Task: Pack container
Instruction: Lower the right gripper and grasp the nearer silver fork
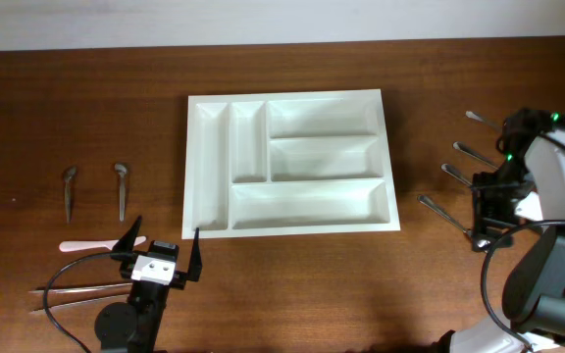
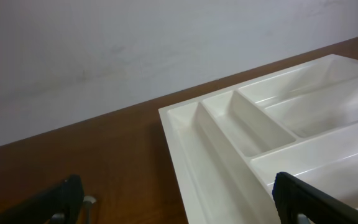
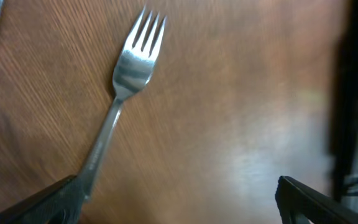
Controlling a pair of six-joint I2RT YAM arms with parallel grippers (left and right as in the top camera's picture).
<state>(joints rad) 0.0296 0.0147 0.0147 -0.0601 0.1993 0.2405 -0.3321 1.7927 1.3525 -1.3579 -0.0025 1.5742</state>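
The container (image 1: 214, 227) is a white five-compartment cutlery tray in the middle of the table, with nothing in its compartments; it also shows in the left wrist view (image 2: 185, 149). My left gripper (image 1: 163, 250) is open and empty, just off the tray's front left corner. My right gripper (image 1: 483, 211) is open and empty, low over the table among the forks at the right. In the right wrist view a steel fork (image 3: 126, 81) lies on the wood, its handle running under my left fingertip, with my open jaws (image 3: 176, 199) around bare table.
Two small spoons (image 1: 70, 188) (image 1: 122, 186) lie at the left. A pink-handled utensil (image 1: 86, 246) and two long metal pieces (image 1: 77, 292) lie near the left arm. Several forks (image 1: 439, 211) (image 1: 474, 152) (image 1: 479, 119) lie at the right.
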